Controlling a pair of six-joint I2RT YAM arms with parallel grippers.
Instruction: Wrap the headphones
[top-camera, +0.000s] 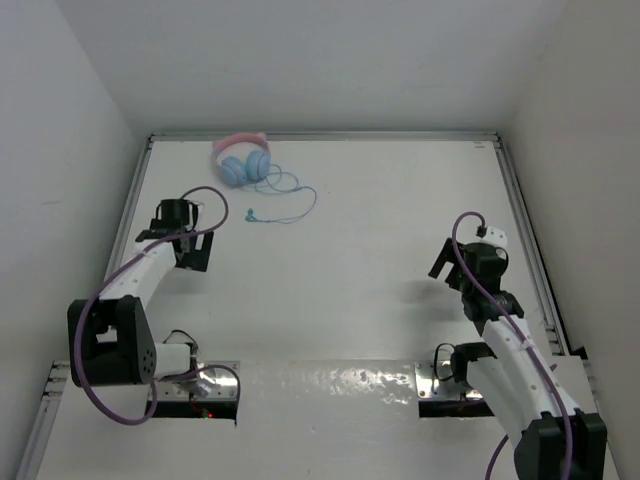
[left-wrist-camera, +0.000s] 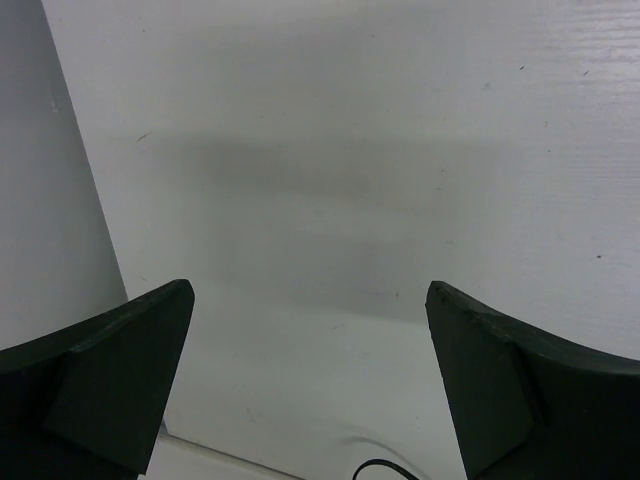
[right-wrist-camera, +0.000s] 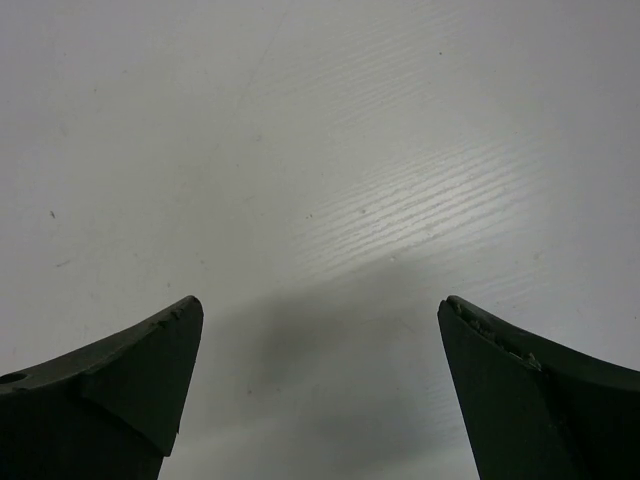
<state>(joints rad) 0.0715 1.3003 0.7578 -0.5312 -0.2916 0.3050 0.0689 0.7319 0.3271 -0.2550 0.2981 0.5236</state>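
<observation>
The headphones (top-camera: 241, 160), with a pink cat-ear headband and light blue ear cups, lie at the far left of the white table. Their thin teal cable (top-camera: 291, 203) trails in loose loops to the right and toward me. My left gripper (top-camera: 191, 245) is open and empty, on the near side of the headphones and a little to their left, apart from them. My right gripper (top-camera: 449, 264) is open and empty at the table's right side, far from them. The left wrist view (left-wrist-camera: 310, 290) and the right wrist view (right-wrist-camera: 320, 300) show only bare table between the fingers; the headphones are out of view there.
White walls close in the table (top-camera: 380, 260) on the left, back and right. A metal rail (top-camera: 528, 240) runs along the right edge. The left wall (left-wrist-camera: 40, 200) shows close beside my left gripper. Purple robot cables loop over both arms.
</observation>
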